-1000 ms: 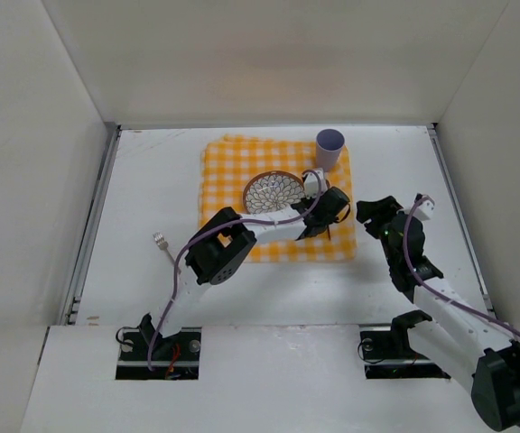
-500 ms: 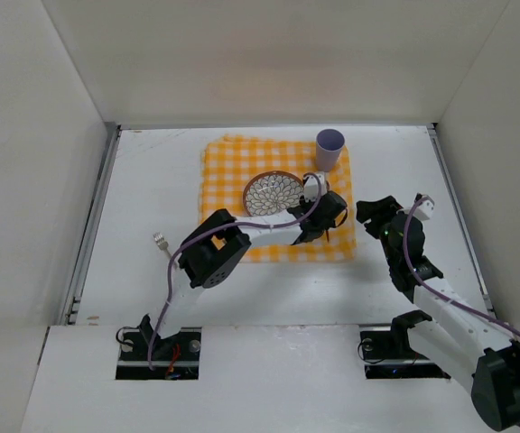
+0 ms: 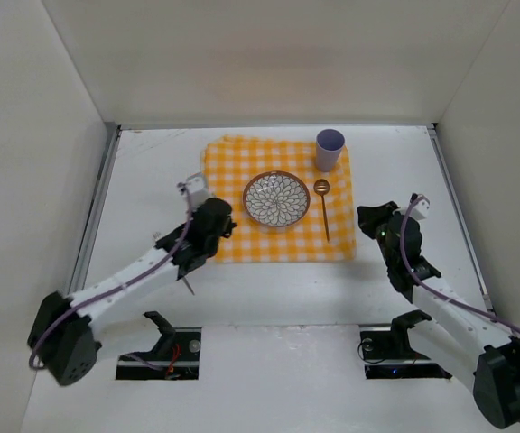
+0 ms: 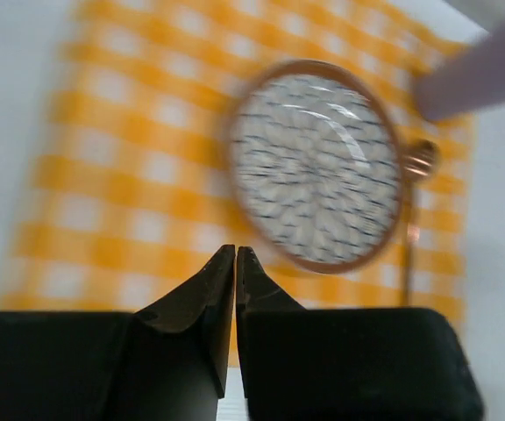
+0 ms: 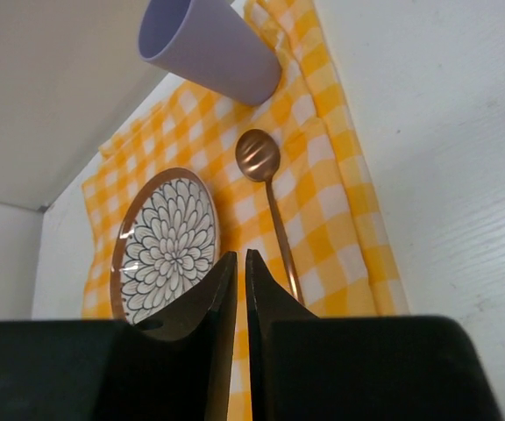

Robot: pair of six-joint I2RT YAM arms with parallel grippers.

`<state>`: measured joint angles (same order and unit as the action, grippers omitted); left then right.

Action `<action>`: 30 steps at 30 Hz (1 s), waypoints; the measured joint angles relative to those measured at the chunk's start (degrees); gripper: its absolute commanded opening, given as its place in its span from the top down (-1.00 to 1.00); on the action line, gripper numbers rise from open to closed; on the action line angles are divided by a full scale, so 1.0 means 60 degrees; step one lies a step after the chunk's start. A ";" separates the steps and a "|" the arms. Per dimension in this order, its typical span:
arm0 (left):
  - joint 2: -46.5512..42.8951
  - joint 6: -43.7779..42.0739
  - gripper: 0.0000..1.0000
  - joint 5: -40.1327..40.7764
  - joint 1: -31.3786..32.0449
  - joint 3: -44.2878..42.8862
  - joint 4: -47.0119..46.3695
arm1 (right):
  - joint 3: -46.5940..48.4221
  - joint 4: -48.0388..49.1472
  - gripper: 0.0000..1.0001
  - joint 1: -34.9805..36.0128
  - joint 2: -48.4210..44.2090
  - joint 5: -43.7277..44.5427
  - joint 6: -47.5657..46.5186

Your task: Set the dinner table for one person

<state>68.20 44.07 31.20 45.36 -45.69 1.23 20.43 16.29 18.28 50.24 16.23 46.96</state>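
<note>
Top external shows dinner table (image 3: 148, 171) beneath left gripper (image 3: 226, 224), right gripper (image 3: 366, 216) (closed).

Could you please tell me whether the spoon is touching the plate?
Apart. The right wrist view shows checkered cloth between the spoon and the plate.

Our two arms: white links, black joints, purple wiring.

Our left arm (image 3: 125, 281) and right arm (image 3: 450, 316) both have white tubular links between chunky black joint housings, and a loose purple cable (image 3: 405, 242) runs along each. A small white block (image 3: 194, 188) sits at the left wrist. Each base (image 3: 395, 347) is black, set in a rectangular cut-out. Our left gripper (image 4: 236, 250) and right gripper (image 5: 237, 254) have matte black fingers (image 4: 191, 333) tapering to thin tips.
</note>
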 measured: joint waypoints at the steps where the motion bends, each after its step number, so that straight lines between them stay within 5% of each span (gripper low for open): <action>1: -0.0710 0.0182 0.91 0.0098 -0.0495 0.0525 0.0546 | -0.0033 0.0073 0.71 0.0040 -0.0062 -0.0011 0.0000; 6: -0.3242 0.0892 0.59 0.0306 -0.2648 0.2415 0.3337 | -0.0076 0.0266 0.58 0.0171 -0.0076 -0.0033 -0.0004; 11: -0.3639 0.1140 0.55 0.0102 -0.3577 0.3177 0.4758 | -0.0076 0.0321 0.50 0.0386 0.0270 -0.0073 -0.0033; 22: -0.1432 0.1253 0.53 0.0051 -0.3574 0.3173 0.4517 | -0.0073 0.0375 0.37 0.0437 0.0528 -0.0186 -0.0102; 30: -0.1319 0.1257 0.58 0.0018 -0.3617 0.3198 0.3778 | -0.0040 0.0375 0.37 0.0656 0.0918 -0.0382 -0.0171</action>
<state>60.29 51.62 31.31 23.66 -26.50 23.90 20.18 18.55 22.22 55.75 13.93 45.93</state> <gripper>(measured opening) 0.223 0.316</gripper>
